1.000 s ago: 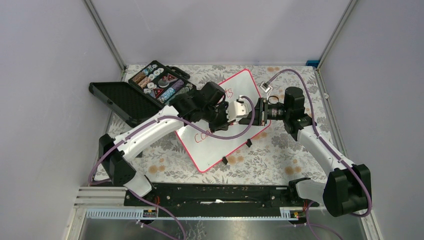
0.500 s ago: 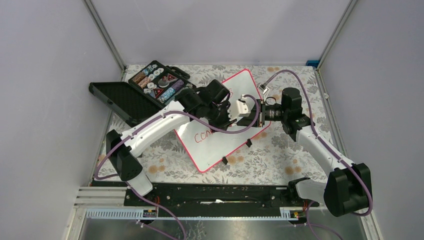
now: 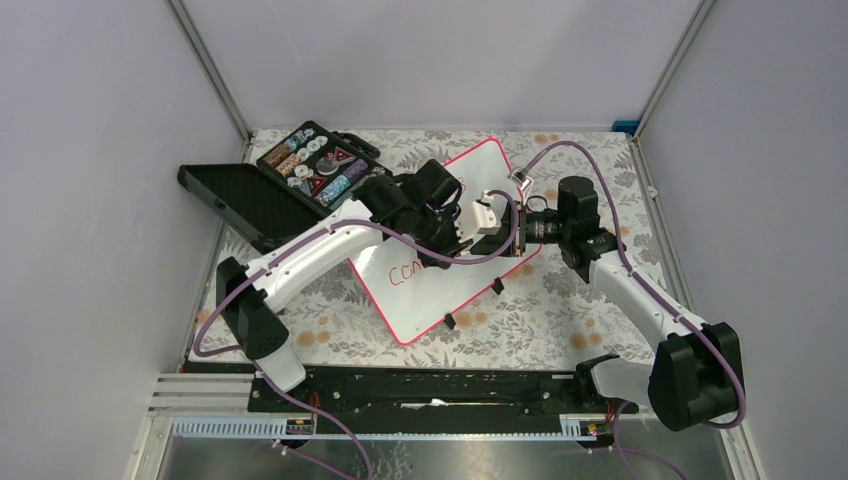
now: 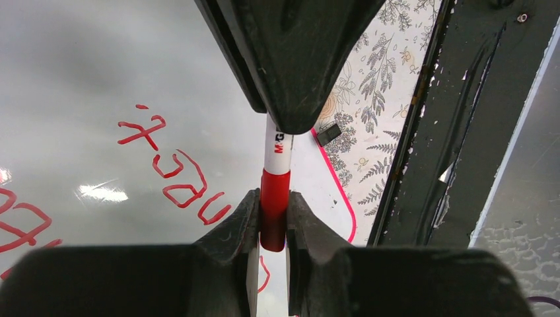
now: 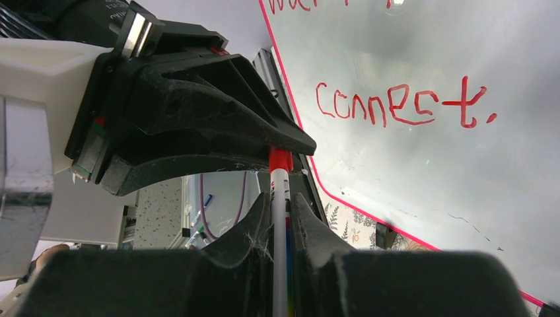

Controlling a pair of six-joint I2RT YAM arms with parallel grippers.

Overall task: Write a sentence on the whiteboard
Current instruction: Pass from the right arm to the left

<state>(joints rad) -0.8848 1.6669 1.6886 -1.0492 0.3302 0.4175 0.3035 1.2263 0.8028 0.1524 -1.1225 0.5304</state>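
Squarely on the floral desk [image 3: 560, 310] lies the whiteboard [image 3: 440, 290], flat and turned at a slant, its pink-red rim showing all round and two small black clips [image 3: 497, 285] just off its near right edge. Across the whiteboard runs the sentence [image 5: 396, 105] in thin red strokes: the lower line reads "connect." with a dot after it, while the upper line is cut off at the frame edge in the right wrist view and hidden under the arms from above. Above the whiteboard's middle the two arms meet nose to nose. The left pincer [image 4: 273, 211] is clamped on the red cap [image 4: 273, 191] of a marker [image 4: 277, 142], its fingers pressed against either side of the cap. The right pincer [image 5: 280, 211] is closed tight on the marker's white barrel, so the pen spans the short gap between both pincers, held clear of the whiteboard's surface. Cap and barrel look joined, though how firmly cannot be told. Beyond the whiteboard's far left corner a black case [image 3: 320, 165] lies open, its tray filled with small coloured items and its lid folded flat away from the whiteboard.
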